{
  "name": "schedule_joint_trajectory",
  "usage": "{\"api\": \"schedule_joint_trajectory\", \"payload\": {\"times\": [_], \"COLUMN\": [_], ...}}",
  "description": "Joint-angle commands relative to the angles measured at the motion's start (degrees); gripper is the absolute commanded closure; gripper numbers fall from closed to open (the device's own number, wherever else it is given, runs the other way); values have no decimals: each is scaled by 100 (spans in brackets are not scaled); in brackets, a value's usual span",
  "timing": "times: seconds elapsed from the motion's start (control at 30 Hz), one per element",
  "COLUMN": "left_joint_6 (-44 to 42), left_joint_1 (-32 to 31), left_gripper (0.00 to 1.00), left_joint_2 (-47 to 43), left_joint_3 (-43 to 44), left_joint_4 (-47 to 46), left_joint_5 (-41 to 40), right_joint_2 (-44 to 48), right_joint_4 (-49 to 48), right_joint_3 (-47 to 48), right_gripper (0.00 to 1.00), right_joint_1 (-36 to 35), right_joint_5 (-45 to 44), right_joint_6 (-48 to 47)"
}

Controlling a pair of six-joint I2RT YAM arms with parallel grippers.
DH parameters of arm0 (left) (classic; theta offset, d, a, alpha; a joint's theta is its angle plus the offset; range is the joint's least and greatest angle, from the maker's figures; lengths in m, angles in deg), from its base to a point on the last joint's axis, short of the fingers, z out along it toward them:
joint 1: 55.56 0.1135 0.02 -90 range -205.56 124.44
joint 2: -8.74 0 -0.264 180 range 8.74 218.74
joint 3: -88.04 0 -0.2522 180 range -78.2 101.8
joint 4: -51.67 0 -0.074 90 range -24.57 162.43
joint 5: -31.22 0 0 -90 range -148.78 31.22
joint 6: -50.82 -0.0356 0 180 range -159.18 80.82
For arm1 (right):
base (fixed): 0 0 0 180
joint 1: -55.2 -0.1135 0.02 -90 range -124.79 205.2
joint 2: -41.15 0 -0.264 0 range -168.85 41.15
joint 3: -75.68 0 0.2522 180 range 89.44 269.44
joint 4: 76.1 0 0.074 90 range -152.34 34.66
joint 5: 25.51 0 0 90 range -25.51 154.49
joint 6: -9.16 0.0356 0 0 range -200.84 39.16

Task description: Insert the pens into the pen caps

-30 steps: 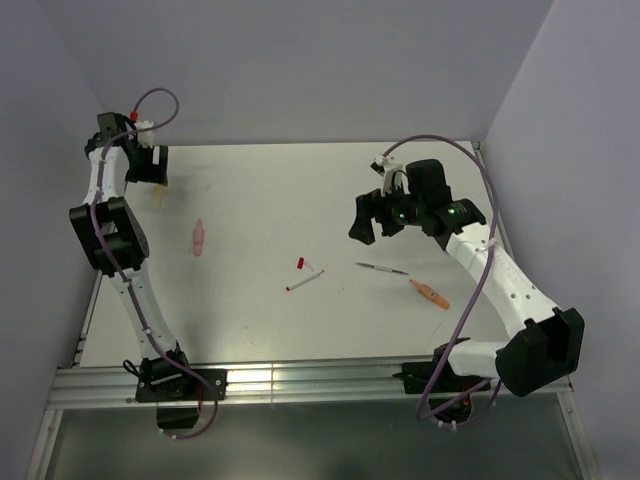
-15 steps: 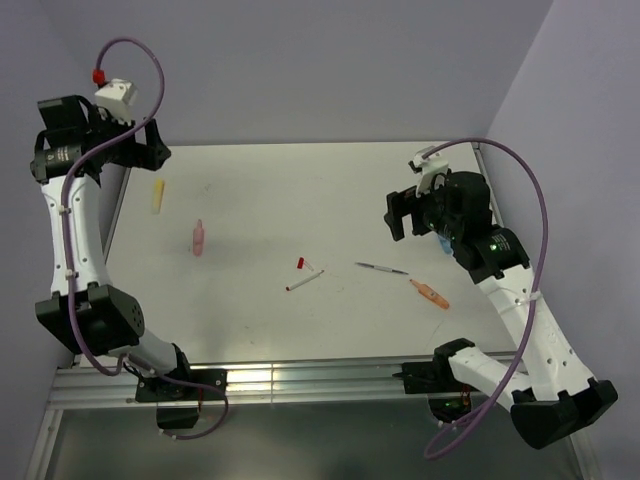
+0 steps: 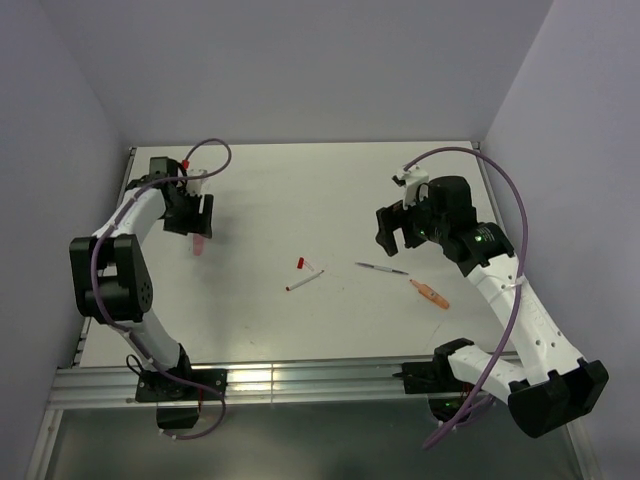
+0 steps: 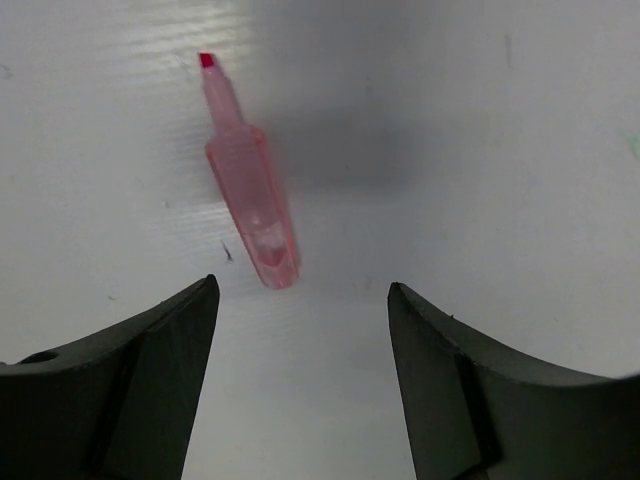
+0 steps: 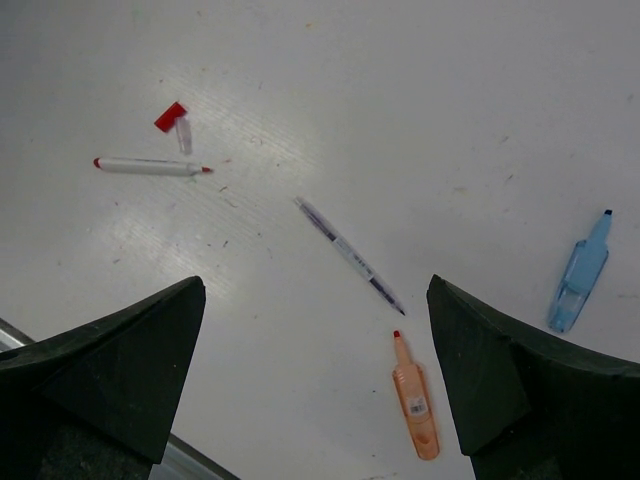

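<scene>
Left tool drops from high toward tabletop, open, pink pen just ahead: pick setup, nothing capped.

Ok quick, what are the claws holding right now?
Left claw: open, empty, right by the pink pen.
Right claw: open, empty.
</scene>
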Motion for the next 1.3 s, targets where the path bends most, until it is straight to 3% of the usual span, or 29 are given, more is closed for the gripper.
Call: {"api": "schedule_joint_trajectory", "payload": {"times": [0.0, 0.17, 0.63, 1.27], "left_joint_6": [459, 574, 557, 565], "left_joint_1": [51, 34, -89, -247], "left_gripper": [26, 30, 40, 45], "left_joint_2": [298, 563, 467, 1143], "left_joint_3": [115, 142, -887, 62], "left_joint_4": [-596, -561, -1194, -1326], "left_joint_5": [-825, -878, -861, -711], "right_joint_2": [64, 117, -76, -94], "right_joint_4": [-18, -9, -9, -9], "right_joint_3": [17, 8, 25, -10], "right_gripper": [0, 0, 0, 0], "right_joint_1": [29, 38, 29, 29], "right_joint_5": [298, 351, 509, 527], "right_joint_6": [51, 25, -28, -80]}}
